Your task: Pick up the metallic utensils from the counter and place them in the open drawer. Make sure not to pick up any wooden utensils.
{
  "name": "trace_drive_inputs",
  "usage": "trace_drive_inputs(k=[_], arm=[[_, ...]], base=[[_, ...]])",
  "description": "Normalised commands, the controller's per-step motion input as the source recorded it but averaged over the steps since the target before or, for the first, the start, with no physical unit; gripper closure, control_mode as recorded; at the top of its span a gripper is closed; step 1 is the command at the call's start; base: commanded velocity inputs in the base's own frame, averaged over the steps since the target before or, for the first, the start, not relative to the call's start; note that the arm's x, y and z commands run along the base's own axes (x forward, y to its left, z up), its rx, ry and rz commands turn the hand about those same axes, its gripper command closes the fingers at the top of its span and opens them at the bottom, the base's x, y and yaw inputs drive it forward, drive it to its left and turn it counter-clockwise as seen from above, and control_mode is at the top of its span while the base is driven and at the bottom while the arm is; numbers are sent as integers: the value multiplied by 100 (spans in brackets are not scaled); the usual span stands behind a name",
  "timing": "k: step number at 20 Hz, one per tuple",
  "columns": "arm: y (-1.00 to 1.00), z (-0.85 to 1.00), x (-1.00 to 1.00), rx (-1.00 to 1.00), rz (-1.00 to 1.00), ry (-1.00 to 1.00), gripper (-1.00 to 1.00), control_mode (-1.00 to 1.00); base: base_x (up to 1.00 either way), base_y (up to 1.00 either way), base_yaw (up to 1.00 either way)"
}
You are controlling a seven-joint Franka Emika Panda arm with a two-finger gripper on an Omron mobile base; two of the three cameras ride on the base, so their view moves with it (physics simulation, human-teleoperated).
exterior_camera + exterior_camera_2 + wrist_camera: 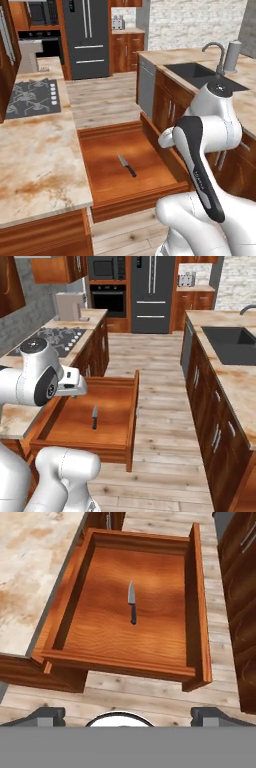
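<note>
I see the knife (132, 602) lying flat near the middle of the open drawer (80, 587), blade toward the drawer's far side, touching no wall. My pincer (128, 714) hangs above the drawer's front, its fingertips (47, 714) spread wide and empty. The marbled tabletop (35, 150) runs beside the drawer.

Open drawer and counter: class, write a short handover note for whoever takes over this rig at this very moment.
End effector: open, holding nothing, raised above the front of the open drawer.
Knife: flat on the drawer bottom, near the middle, touching no wall. That part is done.
Counter: no fork or wooden utensils on the stretch in view.
Left: find the fork, put it in the drawer, leave the wooden ones.
</note>
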Motion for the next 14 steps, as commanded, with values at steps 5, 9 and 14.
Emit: trace_drive_inputs(k=[5, 9, 14], arm=[[0, 0, 0, 0, 0, 0, -100, 100], [0, 0, 0, 0, 0, 0, -100, 100], [0, 0, 0, 0, 0, 0, -100, 100]], base=[[-83, -68, -27], [-49, -84, -27], [-25, -100, -26]])
